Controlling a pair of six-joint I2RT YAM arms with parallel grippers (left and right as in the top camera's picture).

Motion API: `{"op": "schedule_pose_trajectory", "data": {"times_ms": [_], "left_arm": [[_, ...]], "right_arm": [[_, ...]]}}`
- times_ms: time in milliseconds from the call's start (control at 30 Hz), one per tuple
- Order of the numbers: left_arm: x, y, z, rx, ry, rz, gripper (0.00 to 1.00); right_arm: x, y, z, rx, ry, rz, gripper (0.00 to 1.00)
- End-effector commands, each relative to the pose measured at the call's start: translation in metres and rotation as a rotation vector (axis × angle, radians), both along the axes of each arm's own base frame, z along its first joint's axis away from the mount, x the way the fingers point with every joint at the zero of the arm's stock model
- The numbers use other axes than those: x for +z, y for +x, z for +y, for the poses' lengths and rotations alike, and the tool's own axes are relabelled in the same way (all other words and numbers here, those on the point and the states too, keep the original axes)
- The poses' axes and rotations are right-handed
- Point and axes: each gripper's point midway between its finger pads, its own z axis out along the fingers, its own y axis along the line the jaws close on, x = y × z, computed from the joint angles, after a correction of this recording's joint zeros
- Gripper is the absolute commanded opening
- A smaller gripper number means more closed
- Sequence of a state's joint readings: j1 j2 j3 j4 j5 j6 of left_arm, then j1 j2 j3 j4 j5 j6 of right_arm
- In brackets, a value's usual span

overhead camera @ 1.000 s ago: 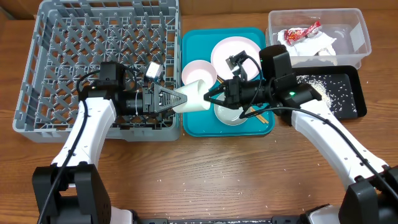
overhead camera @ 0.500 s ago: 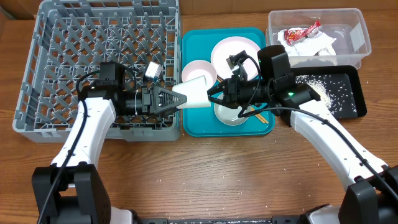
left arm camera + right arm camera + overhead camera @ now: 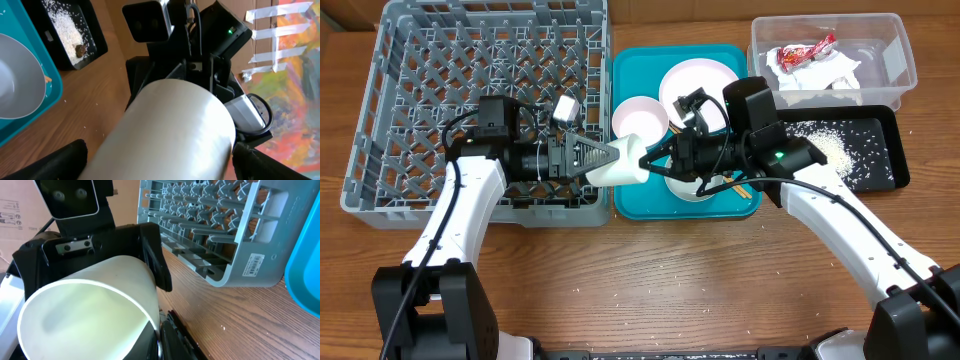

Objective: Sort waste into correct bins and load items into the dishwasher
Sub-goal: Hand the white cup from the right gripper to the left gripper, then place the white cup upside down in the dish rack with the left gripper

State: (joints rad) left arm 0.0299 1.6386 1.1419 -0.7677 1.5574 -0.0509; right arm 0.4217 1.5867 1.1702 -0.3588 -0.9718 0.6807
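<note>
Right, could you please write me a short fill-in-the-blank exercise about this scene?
The snack wrapper lies in the ___ tub.
The loose rice lies in the ___ tray.
The right gripper is shut on the small white ___.
Missing words: clear; black; cup.

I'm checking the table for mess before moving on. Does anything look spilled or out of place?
Yes: a few white rice grains lie loose on the wooden table, in front of the teal tray and beside the black tray, outside any bin. Nothing looks broken.
</note>
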Motion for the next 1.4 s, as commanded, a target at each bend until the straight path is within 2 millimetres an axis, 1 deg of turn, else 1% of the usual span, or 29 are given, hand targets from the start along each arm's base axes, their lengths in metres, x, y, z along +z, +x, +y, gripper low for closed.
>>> {"op": "schedule_pose_trajectory", "data": {"times_ms": [0, 33, 100, 167, 333, 433, 500, 533, 633, 667, 800, 833, 900, 1000, 1133, 1233, 1333, 1367], "left_arm": [[0.008, 0.003, 0.003, 0.002, -0.023, 0.020, 0.88], [0.008, 0.003, 0.002, 0.000, -0.023, 0.021, 0.85], [0.008, 0.002, 0.000, -0.006, -0.023, 0.021, 0.75], [0.008, 0.001, -0.001, -0.012, -0.023, 0.020, 0.69], [0.008, -0.002, -0.006, -0.028, -0.023, 0.032, 0.71], [0.008, -0.003, -0.008, -0.035, -0.023, 0.033, 0.68], [0.008, -0.004, -0.010, -0.039, -0.023, 0.034, 0.60], [0.008, -0.005, -0.010, -0.039, -0.023, 0.037, 0.53], [0.007, -0.006, -0.010, -0.039, -0.023, 0.053, 0.39], [0.007, -0.006, -0.010, -0.039, -0.023, 0.056, 0.37], [0.007, -0.006, -0.010, -0.039, -0.022, 0.069, 0.38], [0.007, -0.006, -0.010, -0.039, -0.022, 0.068, 0.38], [0.007, -0.006, -0.010, -0.039, -0.022, 0.068, 0.37], [0.007, -0.005, -0.008, -0.034, -0.022, 0.066, 0.35], [0.006, 0.001, -0.001, -0.008, -0.015, 0.051, 0.35], [-0.006, 0.012, 0.011, 0.059, 0.065, 0.083, 0.35], [-0.026, 0.028, 0.029, 0.161, 0.208, 0.131, 0.35], [-0.030, 0.034, 0.035, 0.197, 0.259, 0.139, 0.35]], "right_arm": [[0.001, -0.002, 0.002, 0.010, 0.007, -0.014, 0.04], [0.001, -0.002, 0.002, 0.010, 0.006, -0.014, 0.04], [0.000, -0.001, 0.001, 0.004, 0.001, -0.016, 0.04], [-0.001, 0.001, 0.001, -0.002, -0.002, -0.020, 0.04], [0.003, 0.004, 0.002, -0.007, 0.009, -0.040, 0.04], [0.003, 0.006, 0.002, -0.017, 0.004, -0.046, 0.04], [0.002, 0.008, 0.002, -0.025, -0.002, -0.048, 0.04], [0.002, 0.008, 0.001, -0.028, -0.004, -0.049, 0.04], [0.001, 0.010, 0.001, -0.035, -0.007, -0.054, 0.04], [0.002, 0.010, 0.001, -0.036, -0.007, -0.056, 0.04], [0.003, 0.011, 0.001, -0.036, -0.003, -0.063, 0.04], [0.003, 0.011, 0.001, -0.036, -0.003, -0.063, 0.06], [0.002, 0.012, 0.001, -0.040, -0.007, -0.065, 0.14], [0.002, 0.014, -0.001, -0.044, -0.007, -0.076, 0.30], [0.002, 0.024, -0.012, -0.075, -0.012, -0.086, 0.45], [-0.001, 0.034, -0.026, -0.114, -0.027, -0.090, 0.55], [-0.011, 0.044, -0.046, -0.160, -0.070, -0.082, 0.64], [-0.016, 0.045, -0.054, -0.177, -0.091, -0.068, 0.64]]}}
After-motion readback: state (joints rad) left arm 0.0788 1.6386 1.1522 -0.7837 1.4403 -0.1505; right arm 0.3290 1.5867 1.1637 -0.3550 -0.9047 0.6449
